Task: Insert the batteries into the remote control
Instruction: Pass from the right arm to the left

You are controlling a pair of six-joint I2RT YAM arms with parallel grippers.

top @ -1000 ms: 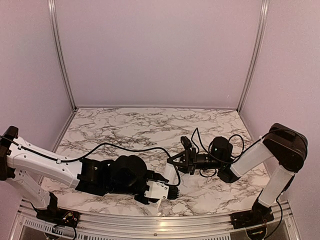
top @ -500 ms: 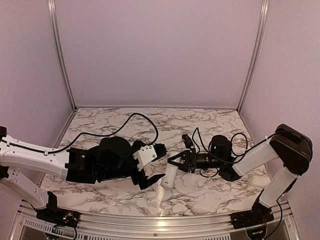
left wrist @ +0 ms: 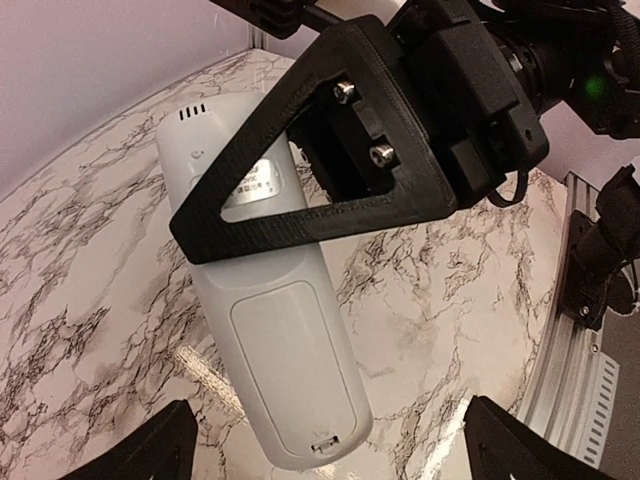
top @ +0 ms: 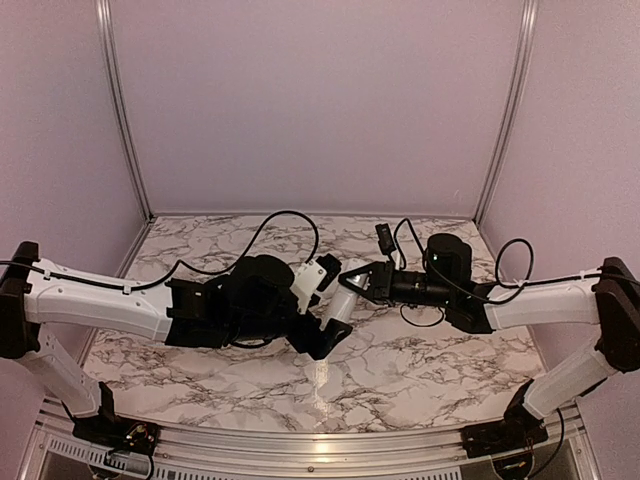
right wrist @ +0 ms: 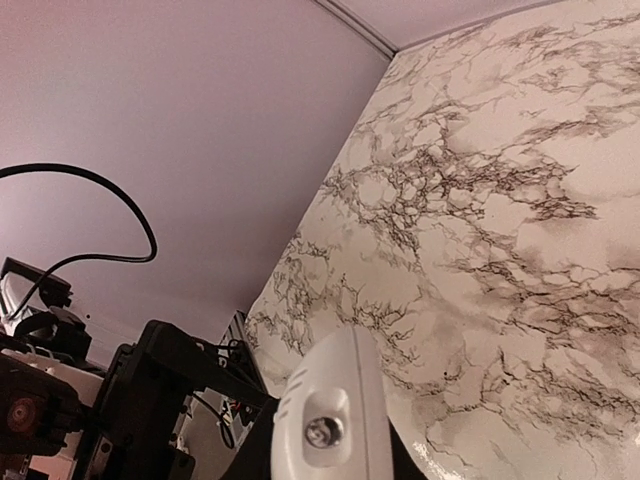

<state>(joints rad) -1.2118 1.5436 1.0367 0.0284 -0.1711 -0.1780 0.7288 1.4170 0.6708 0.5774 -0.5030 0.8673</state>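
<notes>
The white remote control hangs tilted above the marble table, and my right gripper is shut on its upper part. In the left wrist view its back faces the camera with the battery cover closed, and a black right finger crosses it. My left gripper is open, one finger on each side of the remote's lower end without touching it. The right wrist view shows the remote's top end between that gripper's dark fingers. The batteries are out of view.
The marble table is walled by purple panels at the back and both sides. Black cables loop above both wrists. A metal rail runs along the near edge by the arm bases.
My left gripper has opened and swung from the near edge up to the remote. My right arm has carried the remote higher and farther back.
</notes>
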